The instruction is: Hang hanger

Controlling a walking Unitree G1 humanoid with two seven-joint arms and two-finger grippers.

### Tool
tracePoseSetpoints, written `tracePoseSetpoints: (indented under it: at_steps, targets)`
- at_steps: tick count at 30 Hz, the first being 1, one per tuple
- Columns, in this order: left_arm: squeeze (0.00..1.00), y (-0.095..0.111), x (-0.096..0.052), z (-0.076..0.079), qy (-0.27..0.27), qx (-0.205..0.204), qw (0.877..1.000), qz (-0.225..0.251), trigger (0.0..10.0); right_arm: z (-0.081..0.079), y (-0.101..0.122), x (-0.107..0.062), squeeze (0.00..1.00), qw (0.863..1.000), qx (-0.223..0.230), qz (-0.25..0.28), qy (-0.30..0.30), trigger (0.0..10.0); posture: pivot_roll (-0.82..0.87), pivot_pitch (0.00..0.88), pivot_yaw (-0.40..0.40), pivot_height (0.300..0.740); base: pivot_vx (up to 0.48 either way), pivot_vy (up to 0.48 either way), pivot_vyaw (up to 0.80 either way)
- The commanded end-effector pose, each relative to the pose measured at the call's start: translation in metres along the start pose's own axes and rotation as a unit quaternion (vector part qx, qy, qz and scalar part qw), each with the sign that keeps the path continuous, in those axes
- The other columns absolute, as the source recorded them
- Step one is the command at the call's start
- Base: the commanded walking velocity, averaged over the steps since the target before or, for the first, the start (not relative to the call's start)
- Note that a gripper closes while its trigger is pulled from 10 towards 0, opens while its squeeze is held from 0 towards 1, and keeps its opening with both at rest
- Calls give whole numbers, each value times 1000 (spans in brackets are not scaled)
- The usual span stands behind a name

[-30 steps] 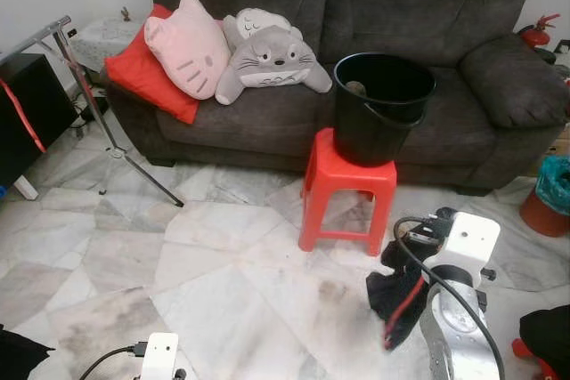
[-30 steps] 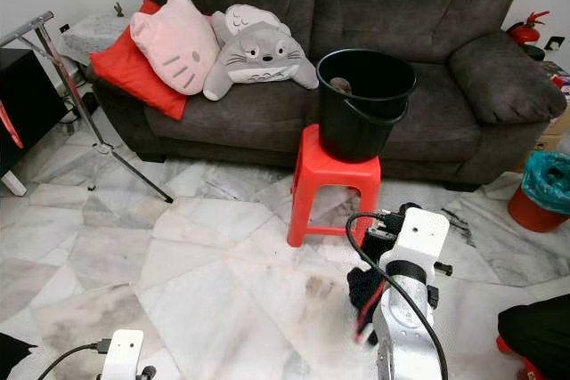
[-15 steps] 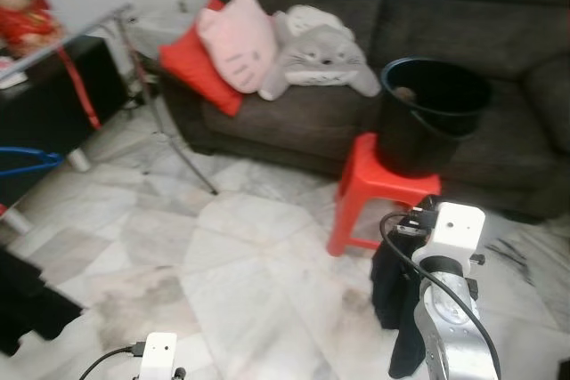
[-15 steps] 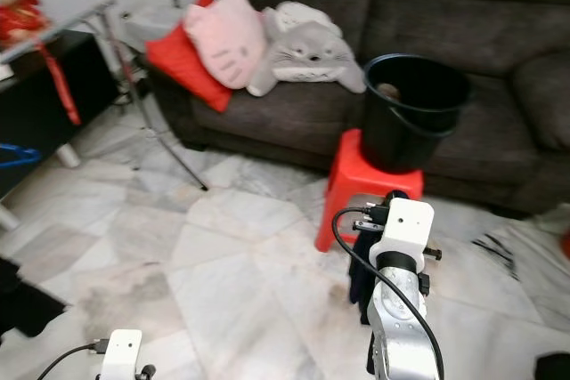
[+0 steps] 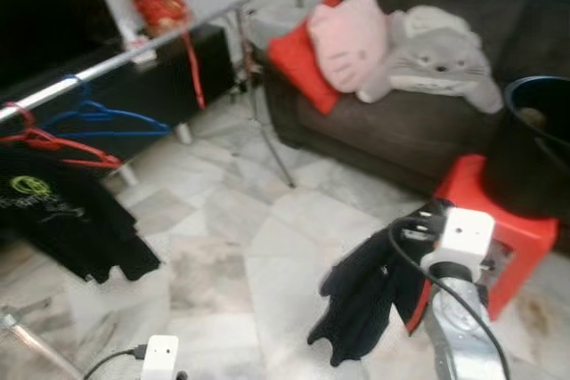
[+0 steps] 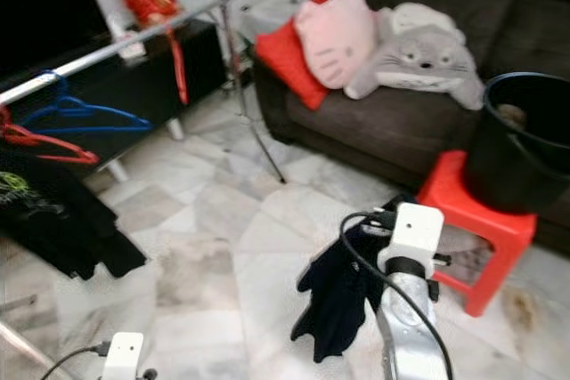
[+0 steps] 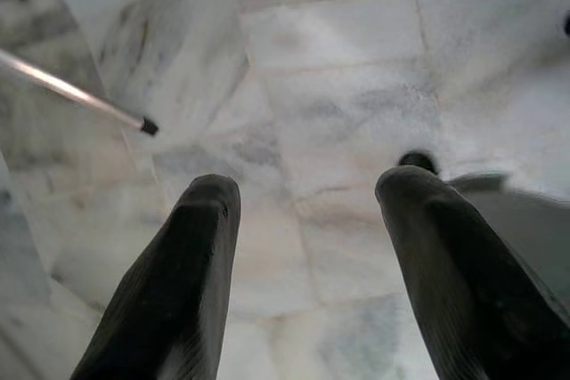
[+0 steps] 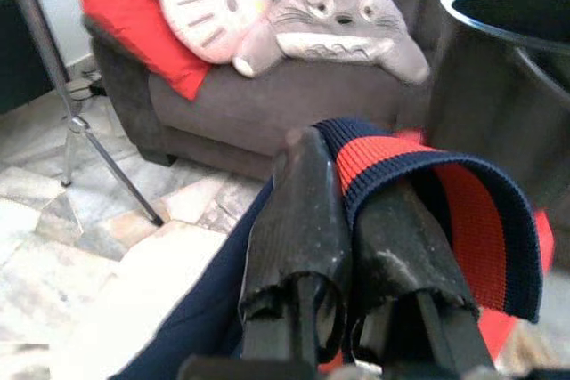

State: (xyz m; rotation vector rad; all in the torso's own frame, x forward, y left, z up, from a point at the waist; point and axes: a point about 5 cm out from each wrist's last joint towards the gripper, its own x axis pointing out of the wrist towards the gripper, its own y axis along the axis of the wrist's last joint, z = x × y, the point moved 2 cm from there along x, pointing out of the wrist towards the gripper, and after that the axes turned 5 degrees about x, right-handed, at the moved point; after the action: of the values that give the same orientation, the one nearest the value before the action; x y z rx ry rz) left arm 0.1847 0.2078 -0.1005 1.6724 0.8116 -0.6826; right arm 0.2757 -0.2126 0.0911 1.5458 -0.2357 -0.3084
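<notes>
Marble floor (image 5: 267, 246); grey sofa (image 6: 419, 126) behind; clothes rail (image 6: 116, 46) carries a blue hanger (image 6: 76, 113); right gripper (image 8: 347, 220) pinches a dark garment (image 5: 365, 295) (hanger inside indiscernible); left gripper (image 7: 307, 220) spread, empty.

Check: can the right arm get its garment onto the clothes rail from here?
Probably not yet. The right gripper holds the dark garment low beside the red stool; the rail stands far across open floor, nothing blocking.

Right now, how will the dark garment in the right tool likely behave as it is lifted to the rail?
The dark navy garment with red-striped collar hangs limp from the right tool, so it is probably floppy and light. It may swing and slip from a collar-only pinch.
</notes>
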Motion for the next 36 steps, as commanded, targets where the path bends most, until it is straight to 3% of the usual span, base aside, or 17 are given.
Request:
tracePoseSetpoints:
  at_steps: [1, 19, 31, 36]
  targets:
    - [0, -4, 0, -4, 1, 12, 1000, -10, 10000, -7, 15, 2, 0, 999, 13, 30, 8, 10000, -114, 0, 30, 740, 0, 0, 800]
    - [0, -4, 0, -1, -15, 26, 999, -12, 10000, 12, 19, -5, 0, 999, -5, 34, -14, 10000, -171, 0, 50, 740, 0, 0, 800]
    - [0, 1, 1, -6, -9, 21, 1000, -8, 10000, 1, 20, -2, 0, 999, 5, 33, -4, 10000, -220, 0, 90, 740, 0, 0, 800]
    - [0, 8, 2, -2, -17, 22, 1000, 6, 10000, 2, 25, 1, 0, 999, 7, 38, 0, 10000, -237, 0, 99, 740, 0, 0, 0]
